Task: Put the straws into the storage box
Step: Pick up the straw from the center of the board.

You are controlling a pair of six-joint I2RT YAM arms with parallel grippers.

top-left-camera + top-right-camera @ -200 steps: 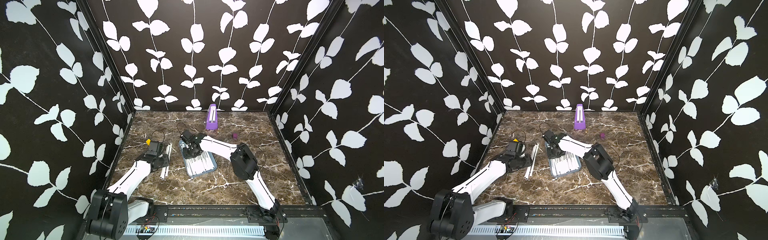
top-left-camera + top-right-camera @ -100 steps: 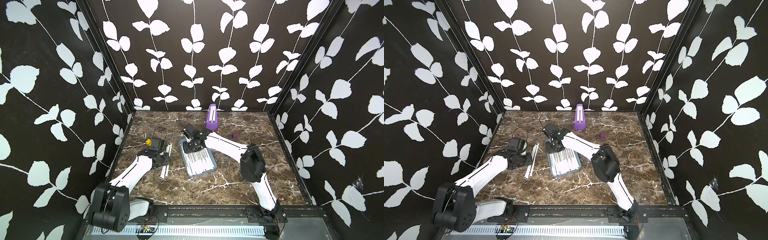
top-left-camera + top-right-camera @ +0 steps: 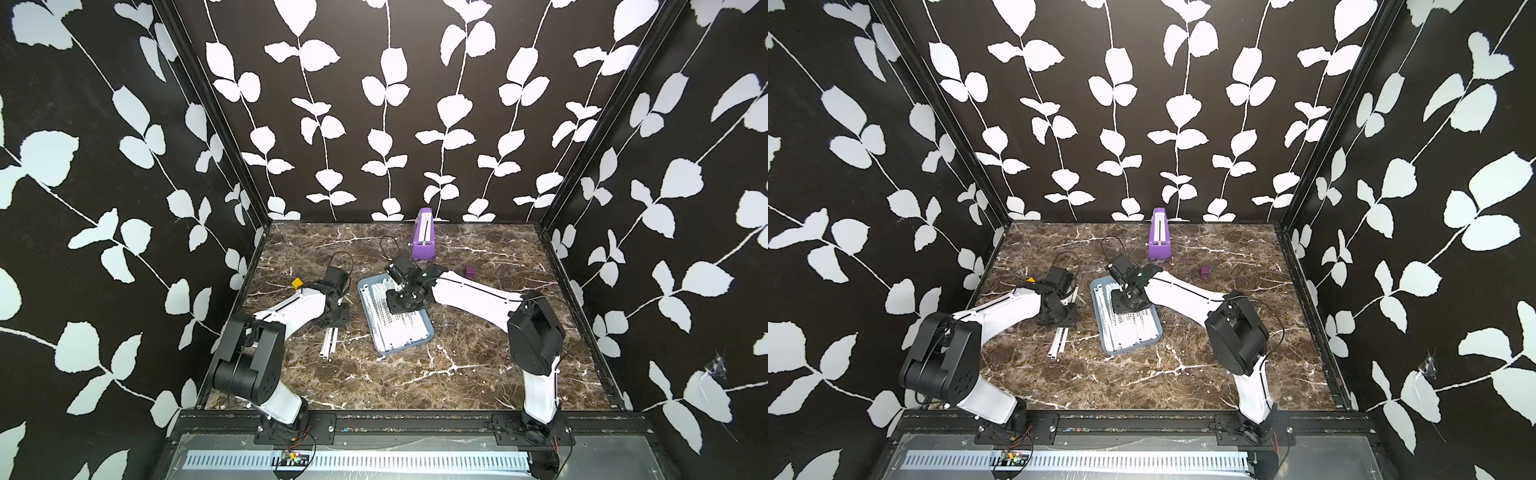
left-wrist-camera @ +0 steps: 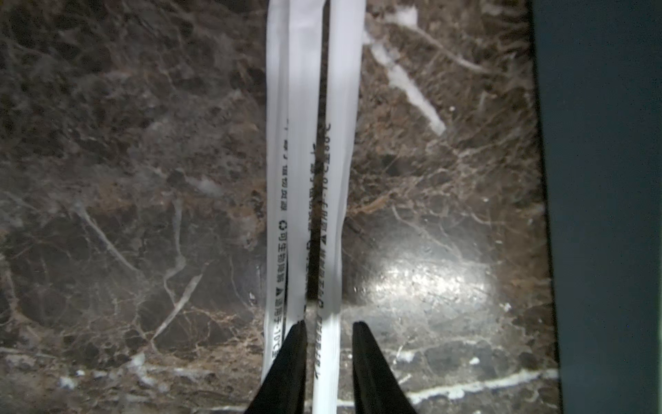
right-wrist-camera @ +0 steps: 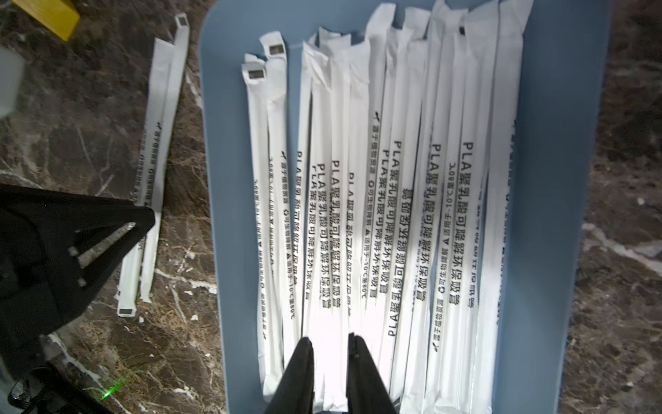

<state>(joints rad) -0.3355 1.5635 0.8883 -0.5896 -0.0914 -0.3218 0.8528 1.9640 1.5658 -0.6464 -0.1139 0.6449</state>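
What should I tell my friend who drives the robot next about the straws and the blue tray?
Left gripper: jaws apart, astride one white paper-wrapped straw on the brown marble table.
Right gripper: jaws slightly apart, low over straws in the shallow light-blue rectangular tray; grip unclear.
Done: most straws lie in the tray.
Left to do: grab the loose straws beside it, at least two, and put them in.
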